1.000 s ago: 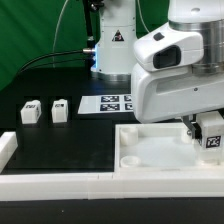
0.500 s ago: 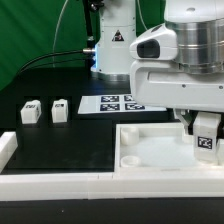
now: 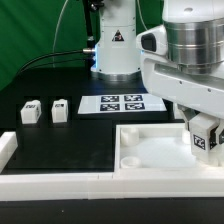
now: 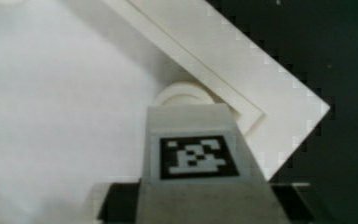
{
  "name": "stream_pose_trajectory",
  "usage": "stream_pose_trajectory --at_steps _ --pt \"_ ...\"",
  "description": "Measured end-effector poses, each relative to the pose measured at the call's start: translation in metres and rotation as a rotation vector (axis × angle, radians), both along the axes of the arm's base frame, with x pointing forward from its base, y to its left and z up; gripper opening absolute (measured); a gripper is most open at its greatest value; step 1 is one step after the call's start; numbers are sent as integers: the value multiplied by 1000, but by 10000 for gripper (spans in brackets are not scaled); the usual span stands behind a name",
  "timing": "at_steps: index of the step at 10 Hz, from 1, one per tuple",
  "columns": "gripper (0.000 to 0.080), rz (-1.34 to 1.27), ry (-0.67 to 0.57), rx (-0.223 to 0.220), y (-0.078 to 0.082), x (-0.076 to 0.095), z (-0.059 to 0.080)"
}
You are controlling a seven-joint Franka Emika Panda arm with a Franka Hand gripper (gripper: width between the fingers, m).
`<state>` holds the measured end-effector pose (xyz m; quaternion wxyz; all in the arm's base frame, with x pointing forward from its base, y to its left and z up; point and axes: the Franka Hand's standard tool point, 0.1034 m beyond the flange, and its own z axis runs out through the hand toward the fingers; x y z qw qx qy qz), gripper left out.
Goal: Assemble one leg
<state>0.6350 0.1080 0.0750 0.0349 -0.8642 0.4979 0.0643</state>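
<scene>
My gripper (image 3: 204,128) is shut on a white leg (image 3: 207,138) with a black-and-white tag, held upright over the near right corner of the large white tray-like piece (image 3: 140,158). In the wrist view the leg (image 4: 197,140) sits between my dark fingers (image 4: 126,198), its far end over a round corner hole (image 4: 185,96) of the tray piece (image 4: 51,100). Whether the leg touches the hole cannot be told. Two more legs (image 3: 30,111) (image 3: 59,110) lie on the black table at the exterior view's left.
The marker board (image 3: 121,103) lies on the table behind the tray piece. A white rail (image 3: 50,183) runs along the front edge, with a white block (image 3: 6,148) at the left. The robot base (image 3: 113,45) stands at the back.
The arm's wrist has turned and shifted slightly over the last second; the held leg stays over the tray piece's near right corner.
</scene>
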Motion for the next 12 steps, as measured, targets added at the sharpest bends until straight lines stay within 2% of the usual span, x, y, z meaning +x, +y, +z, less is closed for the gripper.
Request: stream_pose_trajectory --at_steps 3,6,7,8,9,10,12 --pt "294 -325 49 -19 5 -2 -1" --pt "294 -519 77 -19 9 -2 -1" --pt "395 -512 77 -17 10 -3 -1" --pt "395 -500 76 -16 11 -3 -2" --pt "532 -487 74 -15 11 -3 -2" --pt "612 -432 67 -10 11 -3 -2" --pt "642 -301 53 -3 15 -4 -3"
